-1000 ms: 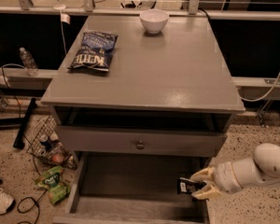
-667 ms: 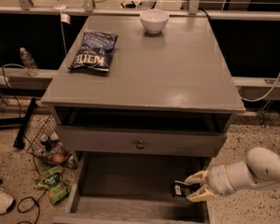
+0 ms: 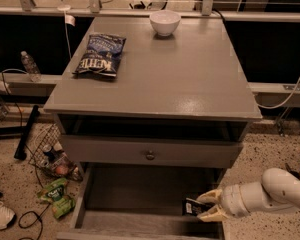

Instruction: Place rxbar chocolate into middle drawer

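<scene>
Jaws: opening around one end of the rxbar chocolate (image 3: pixel 193 207).
Gripper (image 3: pixel 206 207): low at the right side of the open middle drawer (image 3: pixel 130 194).
Bar: over the drawer floor; contact unclear.
Judgement: end-grip suits a flat release.

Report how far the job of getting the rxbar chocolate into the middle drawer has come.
Done: the middle drawer stands open, and the rxbar chocolate is inside it, near its right side. In hand: the pincer, low at the drawer's right, is opening around the bar; whether the bar touches the bottom is unclear. Left: release it and withdraw.
</scene>
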